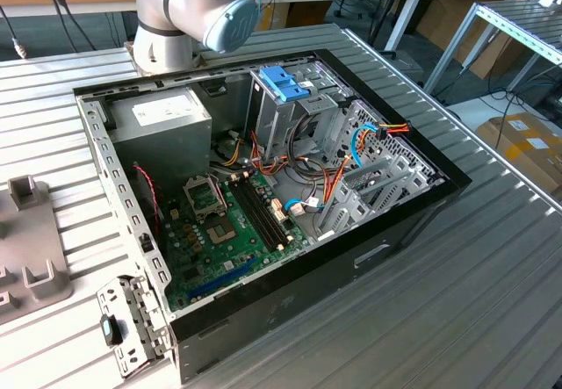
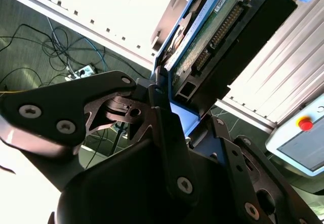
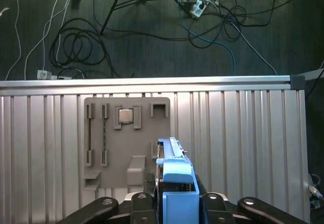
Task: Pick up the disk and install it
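Observation:
In both wrist views my gripper (image 3: 175, 199) is shut on the disk (image 3: 174, 176), a flat drive in a bright blue plastic carrier, held edge-on between the black fingers (image 3: 142, 197). The second wrist view shows the disk (image 2: 223, 27) from its underside, with a green circuit board and a dark connector edge, and the gripper (image 2: 169, 100) clamps its blue end. In the first wrist view the disk hangs in the air above the ribbed metal table (image 3: 243, 143), near a grey fixture plate (image 3: 126, 133). The exterior view shows the arm's joints (image 1: 206, 3) behind the open computer case (image 1: 263, 187).
The case lies open with its green motherboard (image 1: 233, 222), power supply (image 1: 162, 117) and a metal drive cage topped by a blue clip (image 1: 285, 82). Orange and blue cables (image 1: 369, 139) run beside the cage. A grey fixture (image 1: 26, 231) sits at the exterior view's left. Floor cables (image 3: 76, 42) lie beyond the table edge.

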You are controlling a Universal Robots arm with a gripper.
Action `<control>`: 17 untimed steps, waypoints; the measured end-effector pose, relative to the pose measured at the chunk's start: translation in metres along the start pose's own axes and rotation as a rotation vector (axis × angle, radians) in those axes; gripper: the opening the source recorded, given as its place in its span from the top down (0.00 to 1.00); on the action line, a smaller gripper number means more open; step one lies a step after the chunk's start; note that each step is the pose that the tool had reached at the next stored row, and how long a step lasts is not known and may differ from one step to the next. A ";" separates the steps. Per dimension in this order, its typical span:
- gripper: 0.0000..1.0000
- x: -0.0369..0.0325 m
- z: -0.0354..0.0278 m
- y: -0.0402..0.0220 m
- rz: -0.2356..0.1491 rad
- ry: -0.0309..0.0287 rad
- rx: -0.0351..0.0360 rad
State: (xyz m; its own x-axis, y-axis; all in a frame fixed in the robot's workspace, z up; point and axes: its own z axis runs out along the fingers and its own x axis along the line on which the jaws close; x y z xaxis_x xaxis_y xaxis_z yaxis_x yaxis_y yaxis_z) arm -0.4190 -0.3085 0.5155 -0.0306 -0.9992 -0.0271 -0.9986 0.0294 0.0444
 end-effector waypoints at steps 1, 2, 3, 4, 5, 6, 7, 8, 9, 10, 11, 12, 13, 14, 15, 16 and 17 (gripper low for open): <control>0.63 0.0000 0.0000 -0.0012 0.000 0.0000 0.0000; 0.63 -0.0001 -0.0001 -0.0021 0.000 0.0000 0.0000; 0.63 -0.0001 -0.0001 -0.0030 0.000 0.0000 0.0000; 0.63 -0.0001 -0.0002 -0.0037 0.000 0.0000 0.0000; 0.63 -0.0001 -0.0002 -0.0042 0.000 0.0000 0.0000; 0.63 -0.0002 -0.0002 -0.0049 0.000 0.0000 0.0000; 0.63 -0.0002 -0.0003 -0.0061 0.000 0.0000 0.0000; 0.63 -0.0002 -0.0003 -0.0068 0.000 0.0000 0.0000; 0.63 -0.0002 -0.0003 -0.0073 0.000 0.0001 0.0000; 0.63 -0.0002 -0.0003 -0.0078 0.000 0.0000 0.0000; 0.63 -0.0003 -0.0004 -0.0090 0.000 0.0000 0.0000; 0.63 -0.0003 -0.0004 -0.0100 0.000 0.0000 0.0001; 0.63 -0.0004 -0.0005 -0.0114 0.000 0.0000 0.0000; 0.63 -0.0004 -0.0005 -0.0120 0.000 0.0000 0.0000; 0.63 -0.0004 -0.0005 -0.0125 0.000 0.0000 0.0000; 0.63 -0.0004 -0.0006 -0.0137 0.000 0.0000 -0.0001; 0.63 -0.0005 -0.0006 -0.0151 0.000 0.0000 0.0001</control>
State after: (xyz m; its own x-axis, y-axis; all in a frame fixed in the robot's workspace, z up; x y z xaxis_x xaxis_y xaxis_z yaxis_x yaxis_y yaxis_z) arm -0.4038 -0.3085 0.5155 -0.0306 -0.9992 -0.0271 -0.9986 0.0294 0.0443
